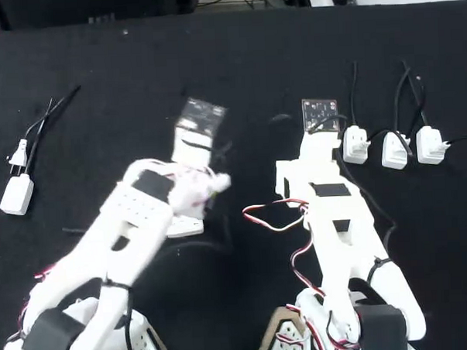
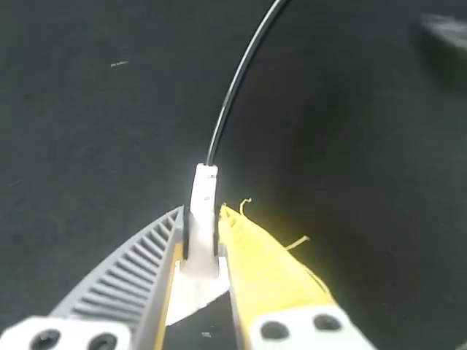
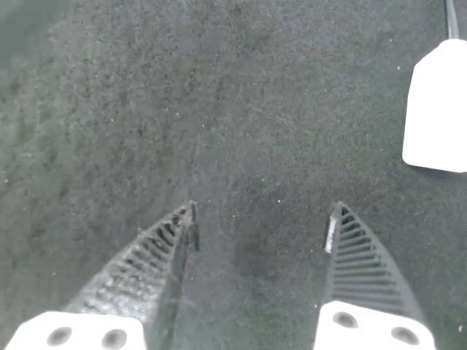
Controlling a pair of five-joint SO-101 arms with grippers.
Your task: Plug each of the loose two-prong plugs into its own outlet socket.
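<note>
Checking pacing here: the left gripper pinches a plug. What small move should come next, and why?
Likely carry the white plug toward a socket: the left gripper is shut on it, black cable arcing away over the black mat, so it is held but not yet seated. The right gripper is open beside a white outlet.

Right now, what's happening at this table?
The left end effector is shut on a small white plug, its black cable arching away over the black cloth. The right end effector hangs open above the cloth, holding nothing, with a white outlet block just beside it. A row of three blocks sits on the right arm's side; a lone block and a loose plug lie at the far left.
</note>
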